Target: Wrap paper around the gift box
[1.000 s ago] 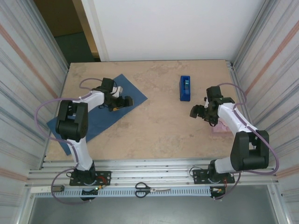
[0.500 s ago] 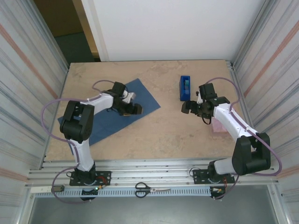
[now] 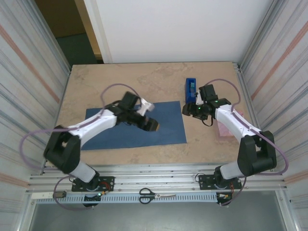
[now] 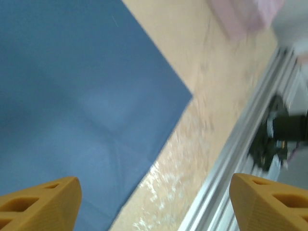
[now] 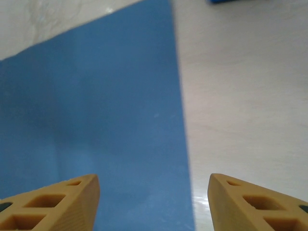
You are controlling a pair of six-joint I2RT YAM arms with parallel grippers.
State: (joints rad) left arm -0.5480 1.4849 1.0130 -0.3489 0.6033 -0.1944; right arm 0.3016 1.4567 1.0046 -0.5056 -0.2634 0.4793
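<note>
Tan tabletop (image 3: 163,77) holds the paper (image 3: 163,132) flat at centre, left gripper (image 3: 148,115) and right gripper (image 3: 191,105) open and empty above it, box (image 3: 224,130) apart by the right wall: likely the positioning step, and next the box needs carrying onto the sheet.

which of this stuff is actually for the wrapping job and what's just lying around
For the job:
- the paper, dark blue, lying flat
- the gift box, pink, at the right side
- probably the tape dispenser, for sealing

Lying about:
- the scissors, down at the near edge, likely not needed yet
</note>
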